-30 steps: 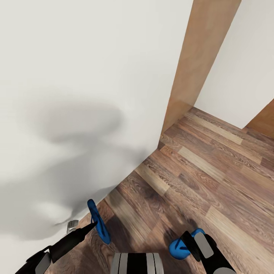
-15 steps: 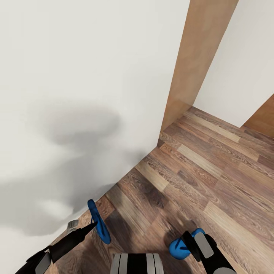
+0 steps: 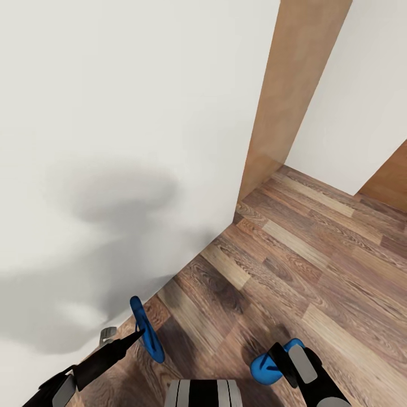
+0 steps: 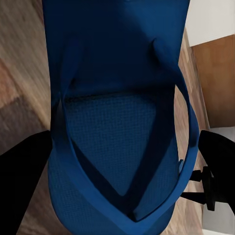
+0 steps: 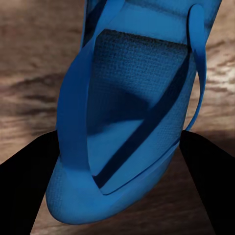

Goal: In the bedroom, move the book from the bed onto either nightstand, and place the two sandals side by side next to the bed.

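Note:
Each of my grippers carries one bright blue sandal above the wood-plank floor. The left gripper point(image 3: 137, 334) is shut on a sandal point(image 3: 146, 329) that stands on edge at the bottom left of the head view; in the left wrist view this sandal point(image 4: 120, 127) shows its sole and thong strap between the dark fingers point(image 4: 218, 164). At the bottom right, the right gripper point(image 3: 277, 357) is shut on the other sandal point(image 3: 263, 367), seen close between the fingers in the right wrist view point(image 5: 132, 122). The book, the bed and the nightstand are out of view.
A white wall point(image 3: 124, 141) stands close ahead on the left, ending at a brown wooden door jamb point(image 3: 282, 102). Wood-plank floor point(image 3: 294, 265) runs on to the right past that corner, toward another white wall point(image 3: 356, 96). My own shadow lies on the near wall.
The whole head view has shifted slightly: the wall corner and the floor have slid a little left and down. Both arms and their sandals hold the same pose.

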Controlling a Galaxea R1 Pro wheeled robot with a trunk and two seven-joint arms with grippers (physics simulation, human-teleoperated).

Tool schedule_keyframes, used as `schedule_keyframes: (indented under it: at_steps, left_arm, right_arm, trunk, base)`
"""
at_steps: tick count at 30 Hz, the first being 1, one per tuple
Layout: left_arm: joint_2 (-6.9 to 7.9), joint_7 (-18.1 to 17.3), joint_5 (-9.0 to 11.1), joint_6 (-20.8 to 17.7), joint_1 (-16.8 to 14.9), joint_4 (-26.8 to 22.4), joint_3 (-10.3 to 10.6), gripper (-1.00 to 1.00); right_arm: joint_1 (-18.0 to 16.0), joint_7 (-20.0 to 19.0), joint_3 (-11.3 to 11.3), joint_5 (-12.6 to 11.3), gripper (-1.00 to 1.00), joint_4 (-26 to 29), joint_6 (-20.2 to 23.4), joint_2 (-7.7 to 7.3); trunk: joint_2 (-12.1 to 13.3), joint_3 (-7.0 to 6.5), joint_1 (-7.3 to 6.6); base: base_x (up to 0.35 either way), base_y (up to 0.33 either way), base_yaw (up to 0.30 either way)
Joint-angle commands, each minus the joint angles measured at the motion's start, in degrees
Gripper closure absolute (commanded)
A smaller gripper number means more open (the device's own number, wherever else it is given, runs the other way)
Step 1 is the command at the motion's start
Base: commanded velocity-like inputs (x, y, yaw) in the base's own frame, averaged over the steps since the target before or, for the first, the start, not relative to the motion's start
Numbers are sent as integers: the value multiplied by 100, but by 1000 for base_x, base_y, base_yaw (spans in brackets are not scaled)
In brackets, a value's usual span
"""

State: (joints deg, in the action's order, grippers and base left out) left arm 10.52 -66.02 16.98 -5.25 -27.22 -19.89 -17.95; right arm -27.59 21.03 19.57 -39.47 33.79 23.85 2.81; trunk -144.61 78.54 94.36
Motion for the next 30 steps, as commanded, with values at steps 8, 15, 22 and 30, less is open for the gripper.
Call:
schedule_keyframes:
  at_steps: [8, 15, 22, 30]
  left_arm:
    - [2, -25, 16, -55, -3, 2, -7, 100]
    - [-1, -25, 16, -55, -3, 2, -6, 100]
    - [-3, -20, 16, -55, -3, 2, -6, 100]
    - [0, -24, 16, -55, -3, 2, -6, 100]
  right_arm:
    - [-1, 42, 20, -52, 100, 13, 16, 7]
    - [-1, 42, 20, -52, 100, 13, 16, 7]
    - [-1, 42, 20, -52, 100, 14, 14, 2]
    - [-2, 40, 19, -52, 100, 13, 14, 9]
  trunk:
    - [6, -129, -16]
    - [16, -284, -35]
    - [25, -439, -53]
    - [36, -616, -73]
  base:
    - [0, 0, 0]
    - [0, 0, 0]
    - [0, 0, 0]
    - [0, 0, 0]
